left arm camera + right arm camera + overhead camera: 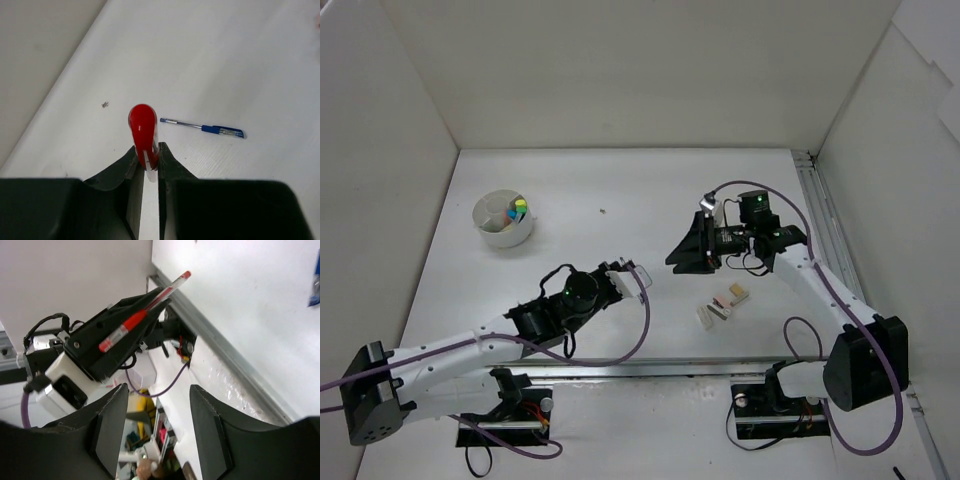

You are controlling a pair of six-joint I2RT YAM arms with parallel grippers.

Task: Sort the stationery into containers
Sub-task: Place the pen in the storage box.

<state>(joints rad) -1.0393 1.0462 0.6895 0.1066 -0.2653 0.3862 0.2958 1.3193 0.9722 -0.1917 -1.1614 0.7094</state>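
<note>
Left gripper (147, 156) pinched tight on red pen (143, 131), its rounded end poking out past the jaws. Right gripper (159, 390) jaws spread, nothing between them. Blue pen (202, 128) lies flat on table (620, 190) just beyond. White tub (505, 222) far left, coloured items in one compartment. Eraser blocks (720, 305) lie near right arm

My table (620, 190) is a plain white sheet, shiny in places. White walls (620, 70) box it in at the back and on both sides. A metal rail (820, 215) runs along its right edge, from the back corner toward me, and a second rail (700, 368) crosses the near edge. One dark speck (603, 211) lies on the bare surface toward the back, just left of centre and well apart from both rails. Past the table's edge, the right wrist view shows blurred clutter (134, 412); I can't tell what it is.
</note>
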